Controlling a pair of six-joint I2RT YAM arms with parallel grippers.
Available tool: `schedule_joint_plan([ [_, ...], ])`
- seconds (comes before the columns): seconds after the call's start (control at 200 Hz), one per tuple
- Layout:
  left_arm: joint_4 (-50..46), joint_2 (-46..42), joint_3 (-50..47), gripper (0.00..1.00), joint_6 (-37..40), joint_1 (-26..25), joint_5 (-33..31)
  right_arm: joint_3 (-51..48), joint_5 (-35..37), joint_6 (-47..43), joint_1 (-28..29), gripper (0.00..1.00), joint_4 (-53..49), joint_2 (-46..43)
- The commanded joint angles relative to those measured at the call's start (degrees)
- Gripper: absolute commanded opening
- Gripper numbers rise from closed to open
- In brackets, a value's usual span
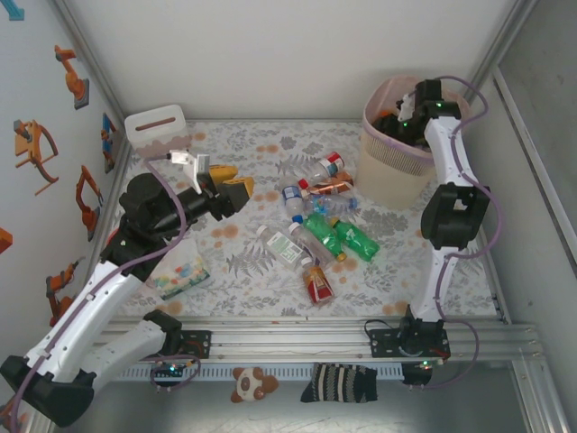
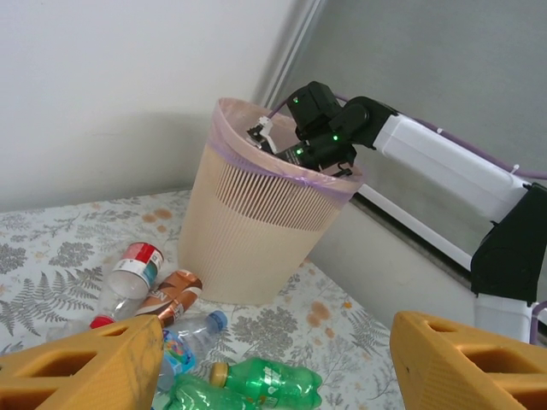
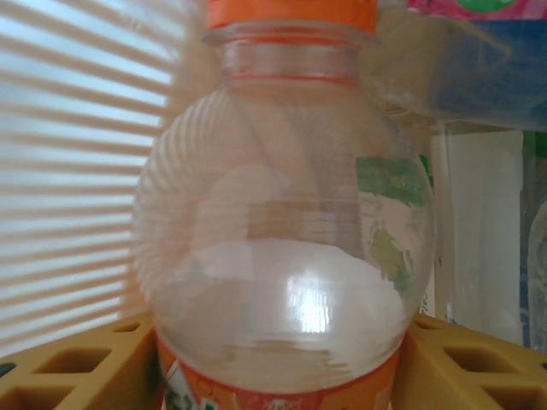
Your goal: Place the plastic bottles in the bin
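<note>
The right end effector [image 3: 282, 350] is sunk into the mouth of the bin [image 1: 389, 171], with an orange-capped bottle [image 3: 282, 213] lying between its two yellow fingers [image 3: 77, 359]. The fingers flank the bottle's lower body closely on both sides. Whether they are pinching it or have slackened cannot be told. The bottle's long axis runs across the end effector's reach, with the cap toward the top of the right wrist view. Lying that way, well past the rim, it would likely drop beside the blurred coloured labels [image 3: 479, 77] just beyond the fingertips rather than catch the edge. The placing step looks close to its end.

The left end effector [image 2: 278, 342] hangs above the bench [image 1: 252, 144] with its fingers spread wide and nothing between them, probably waiting for its turn. The bin stands ahead of it. Below and ahead of its fingertips lies a loose cluster of bottles, all on their sides. Two green bottles [image 1: 341, 236] lie side by side, a red-labelled bottle [image 1: 317, 285] lies nearer the arm bases, and a red-capped clear bottle [image 2: 132, 273] lies close to the foot of the bin. Their long axes point in mixed directions, so each will probably need its own wrist angle.
</note>
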Motion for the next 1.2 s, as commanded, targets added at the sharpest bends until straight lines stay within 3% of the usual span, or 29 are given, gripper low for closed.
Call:
schedule_joint_plan([
  [0.0,2.21,0.02,0.38,0.7,-0.96,0.24,1.34,3.3,1.16,-0.94,0.2,0.7,-2.59,-1.38],
  [0.165,1.31,0.17,0.64,0.7,-0.88,0.25,0.41,5.73,4.64,-1.25,0.19,0.76,-4.13,-3.9],
  [0.721,-14.88,11.54,8.34,0.63,-1.66,0.08,-9.11,6.63,16.44,-2.31,0.21,0.76,-6.95,-17.81],
  [0.966,-21.66,19.79,10.1,0.63,-12.03,0.05,-16.58,2.07,16.37,-0.93,0.27,0.75,-4.89,-25.91],
  [1.097,-22.02,24.66,9.26,0.64,-21.76,0.14,-18.77,-1.88,15.9,0.38,0.48,0.75,-2.8,-30.29],
  [1.197,-23.92,29.42,9.83,0.59,-28.73,0.18,-19.61,-5.23,15.59,1.06,0.71,0.74,-1.4,-33.36],
])
